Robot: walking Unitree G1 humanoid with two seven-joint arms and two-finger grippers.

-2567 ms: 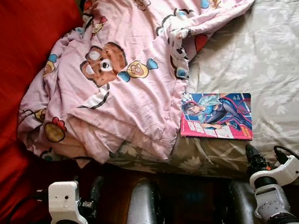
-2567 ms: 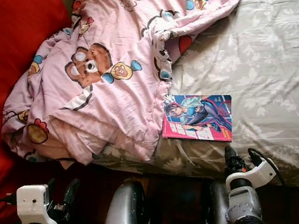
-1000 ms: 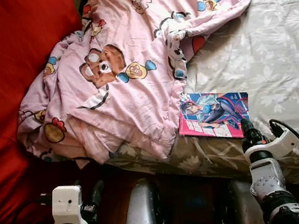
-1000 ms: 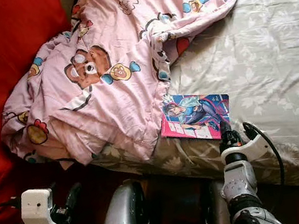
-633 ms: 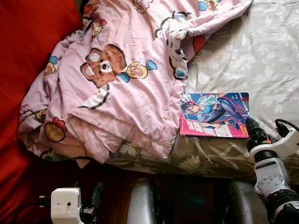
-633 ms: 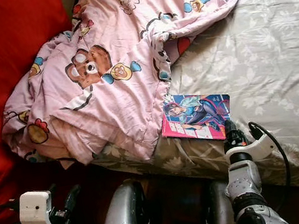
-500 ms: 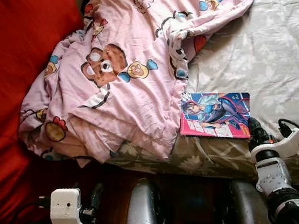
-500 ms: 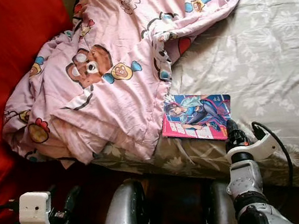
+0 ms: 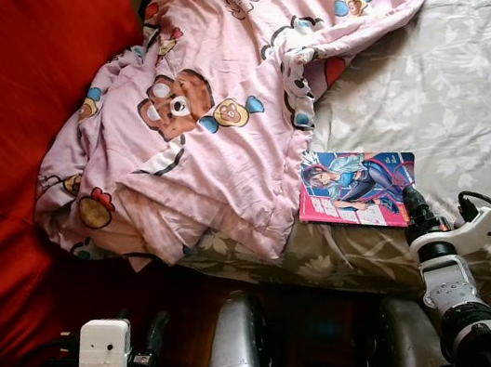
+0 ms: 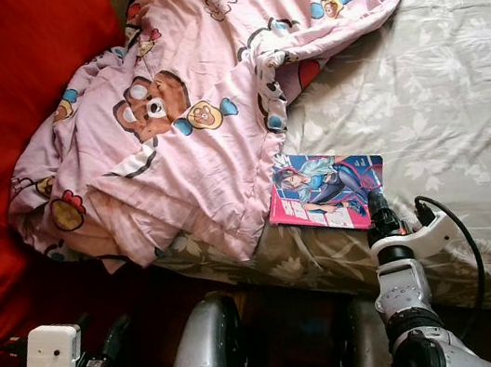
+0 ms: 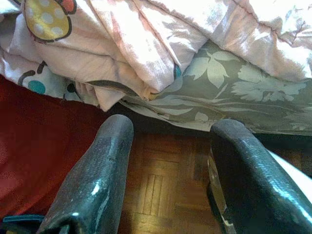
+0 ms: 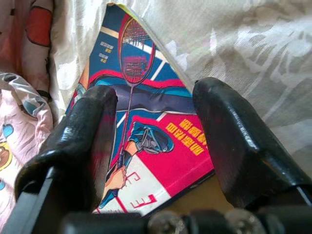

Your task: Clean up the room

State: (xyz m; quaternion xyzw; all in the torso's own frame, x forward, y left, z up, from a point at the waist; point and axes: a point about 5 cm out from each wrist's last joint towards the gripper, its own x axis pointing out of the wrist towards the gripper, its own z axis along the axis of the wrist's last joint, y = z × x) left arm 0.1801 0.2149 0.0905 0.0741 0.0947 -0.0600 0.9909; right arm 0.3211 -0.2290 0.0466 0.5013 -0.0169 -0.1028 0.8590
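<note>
Grey floral bed [image 9: 456,92], magazine [image 9: 356,188] edge under pink duvet [image 9: 213,104]; right gripper [image 12: 156,146] fingers apart astride it, empty.

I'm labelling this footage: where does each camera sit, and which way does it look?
Left and right eye views: on the head, looking down at the bed, pink blanket, magazine and both arms.
Left wrist view: on the low left hand, open, facing the bed's edge and wood floor.
Right wrist view: on the right hand, open over the magazine.
Shared: magazine, blanket.
</note>
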